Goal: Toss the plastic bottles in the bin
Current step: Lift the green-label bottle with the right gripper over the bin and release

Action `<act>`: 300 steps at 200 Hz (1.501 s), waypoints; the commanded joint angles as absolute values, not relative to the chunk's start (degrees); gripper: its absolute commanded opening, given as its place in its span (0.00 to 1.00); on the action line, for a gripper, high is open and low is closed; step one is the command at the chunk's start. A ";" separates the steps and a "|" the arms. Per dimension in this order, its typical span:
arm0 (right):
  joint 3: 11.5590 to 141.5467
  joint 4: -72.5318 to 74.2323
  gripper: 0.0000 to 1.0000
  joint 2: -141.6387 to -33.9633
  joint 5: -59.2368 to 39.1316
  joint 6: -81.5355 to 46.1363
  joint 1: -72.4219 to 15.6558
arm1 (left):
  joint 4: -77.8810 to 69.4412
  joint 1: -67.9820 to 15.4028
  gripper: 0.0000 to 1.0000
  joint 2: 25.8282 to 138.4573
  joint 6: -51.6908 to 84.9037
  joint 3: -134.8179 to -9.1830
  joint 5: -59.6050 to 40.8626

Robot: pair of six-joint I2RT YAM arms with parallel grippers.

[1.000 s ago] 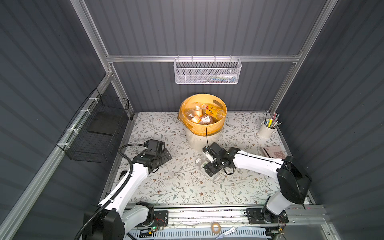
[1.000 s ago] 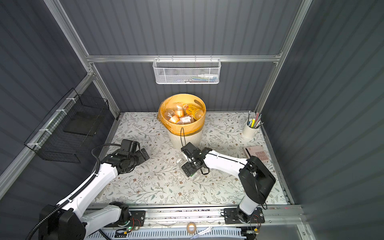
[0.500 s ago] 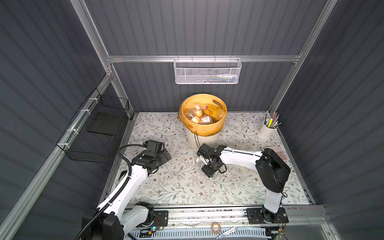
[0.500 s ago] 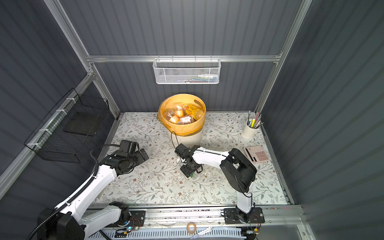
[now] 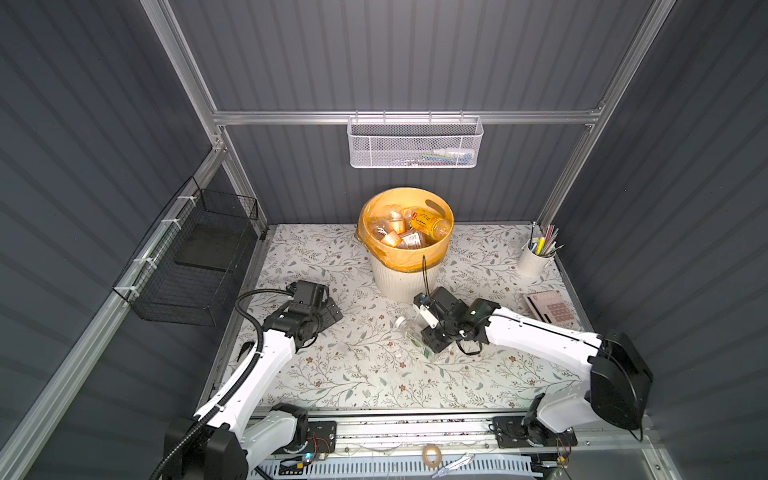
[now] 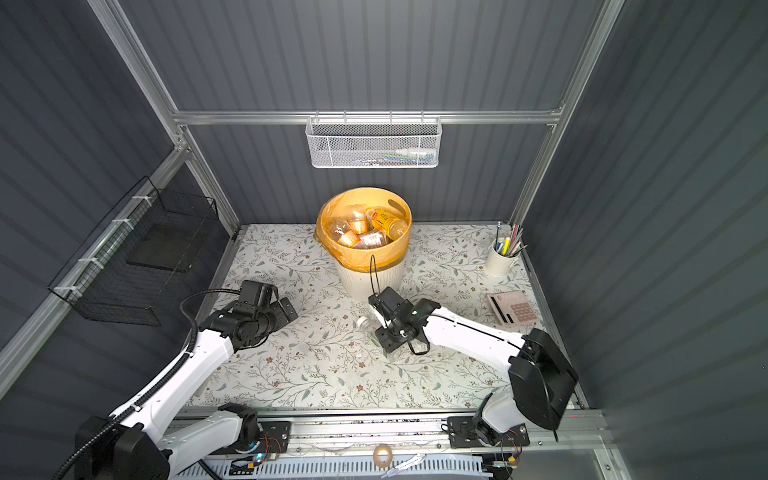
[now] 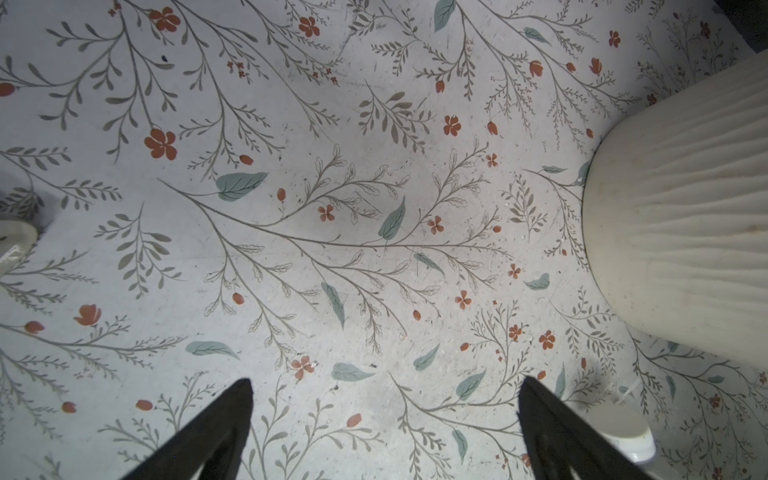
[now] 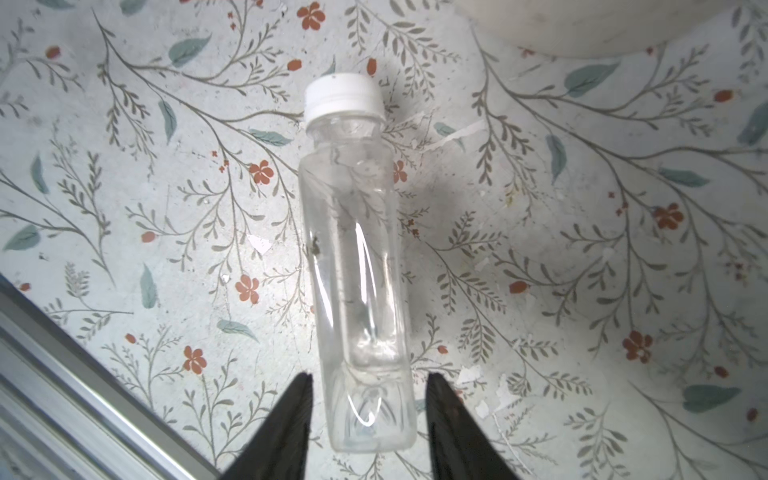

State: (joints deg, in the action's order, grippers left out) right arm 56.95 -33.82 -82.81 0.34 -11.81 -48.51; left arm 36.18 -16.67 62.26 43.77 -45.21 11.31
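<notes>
Right wrist view looks down on a clear bottle (image 8: 353, 249) lying flat on the table (image 8: 582, 249), its white cap (image 8: 343, 97) pointing away from the camera. The right jaws straddle the bottle's base, one black tip close on each side. Thin slivers of table seem to show between the tips and the plastic, so I cannot tell whether they press on it. The bin (image 8: 561, 25) stands just past the cap end, apart from the bottle.

In both top views the right arm (image 5: 540, 336) stretches low from its base at the front right edge toward the middle. Its forearm is nearly level and its wrist is bent down over the bottle (image 5: 409, 329), just in front of the bin (image 5: 401, 284). The bin sits at the middle back of the table, lined with an orange liner (image 5: 432, 259), and several bottles (image 5: 409, 232) are piled inside.

The left arm (image 5: 266, 361) rises from the front left corner, forearm slanting up and back. Its wrist is folded over the left part of the table, well apart from the bottle and to the left of the bin.

In the left wrist view the left jaws are spread wide, with only flowered table (image 7: 374, 249) between them. The bin's ribbed wall (image 7: 685, 208) is at one side.
</notes>
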 commanded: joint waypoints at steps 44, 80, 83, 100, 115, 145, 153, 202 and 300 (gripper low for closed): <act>60.33 -34.41 0.81 -88.41 -4.56 -11.06 -47.60 | 35.78 -16.17 1.00 63.20 44.47 -44.02 11.00; 64.30 -33.29 0.84 -95.85 -5.97 -9.21 -48.84 | 36.51 -16.17 1.00 62.45 44.52 -43.55 11.50; 64.67 -33.48 0.83 -96.40 -5.86 -9.05 -48.85 | 36.64 -16.17 1.00 62.44 44.60 -43.51 11.53; 66.52 -34.72 0.75 -100.26 -4.79 -8.11 -49.04 | 36.88 -16.17 1.00 62.41 44.49 -43.38 11.78; 67.69 -36.41 0.63 -102.48 -3.17 -7.65 -49.04 | 36.83 -16.17 1.00 62.44 44.52 -43.50 12.03; 66.96 -37.61 0.39 -99.89 -0.36 -7.84 -49.13 | 36.43 -16.17 1.00 63.14 44.44 -43.51 11.83; 65.54 -36.65 0.36 -97.47 -0.35 -8.23 -49.13 | 36.18 -16.17 1.00 63.54 44.56 -43.39 11.48; 56.59 -27.83 0.33 -76.79 1.75 -12.28 -49.04 | 33.66 -16.17 1.00 63.63 44.83 -42.54 10.33; 70.15 -20.92 0.38 -54.13 1.10 -8.51 -32.30 | 30.98 -16.17 1.00 66.17 41.32 -43.40 7.72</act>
State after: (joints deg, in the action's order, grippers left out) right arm 63.00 -24.29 -52.18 4.95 -10.07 -35.55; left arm 31.99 -16.67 66.02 43.07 -42.98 9.23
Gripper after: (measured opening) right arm 0.383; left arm 0.997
